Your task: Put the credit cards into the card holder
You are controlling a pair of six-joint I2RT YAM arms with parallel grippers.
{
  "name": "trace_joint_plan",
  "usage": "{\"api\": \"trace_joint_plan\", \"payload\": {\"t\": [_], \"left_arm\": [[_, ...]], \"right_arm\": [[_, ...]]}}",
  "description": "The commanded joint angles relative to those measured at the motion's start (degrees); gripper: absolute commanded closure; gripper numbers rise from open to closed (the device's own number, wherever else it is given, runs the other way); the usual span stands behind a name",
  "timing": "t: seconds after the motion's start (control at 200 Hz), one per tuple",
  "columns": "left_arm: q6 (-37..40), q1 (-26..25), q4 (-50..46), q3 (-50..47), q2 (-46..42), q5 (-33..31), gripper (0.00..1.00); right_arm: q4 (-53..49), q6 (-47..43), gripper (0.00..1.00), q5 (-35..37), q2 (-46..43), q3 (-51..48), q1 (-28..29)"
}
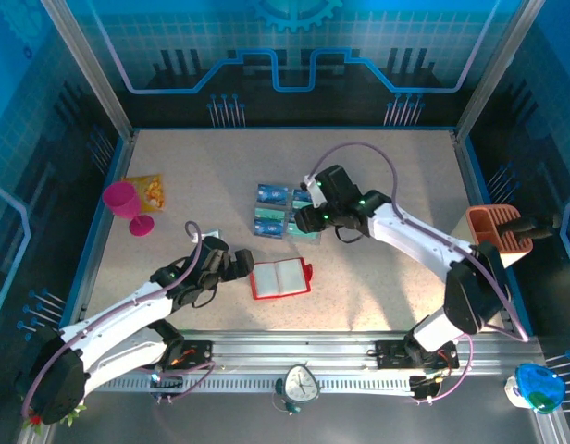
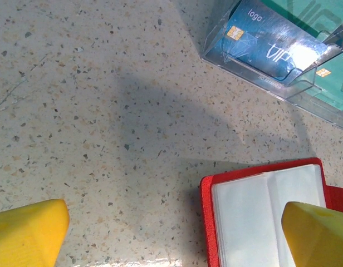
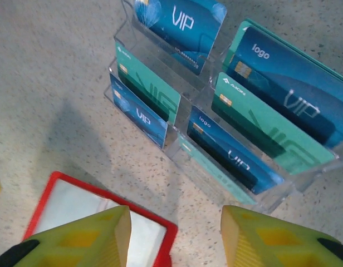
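Note:
The card holder (image 1: pixel 280 278) lies open on the table, red-rimmed with clear sleeves inside (image 2: pixel 260 217). Behind it, several blue and teal credit cards (image 1: pixel 280 211) stand in a clear tiered stand (image 3: pixel 227 161). My left gripper (image 1: pixel 241 265) hovers at the holder's left edge, open, with its yellow fingers (image 2: pixel 27 233) wide apart and nothing between them (image 2: pixel 174 239). My right gripper (image 1: pixel 302 220) hangs over the right part of the stand. It is open (image 3: pixel 177 236), holding nothing.
A pink goblet (image 1: pixel 128 205) and a yellow-orange packet (image 1: pixel 146 189) sit at the far left. An orange-brown slotted organizer (image 1: pixel 496 231) stands at the right edge. Bare table lies left of the holder and behind the stand.

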Motion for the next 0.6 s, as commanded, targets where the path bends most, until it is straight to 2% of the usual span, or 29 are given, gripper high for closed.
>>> {"api": "trace_joint_plan", "payload": {"t": [0.0,0.4,0.59], "left_arm": [[0.8,0.3,-0.5,2.1,0.6,0.3,0.01],[-0.9,0.5,-2.8,2.1,0.2,-2.1,0.01],[-1.3,0.7,-3.7,2.0,-1.2,-2.7,0.01]], "right_arm": [[-6.4,-8.0,0.53,1.7,5.2,5.3,1.7],[-12.9,-15.2,0.59,7.5,23.5,24.5,8.3],[-15.8,-17.1,0.63,9.2,29.9,32.3,9.2]]}}
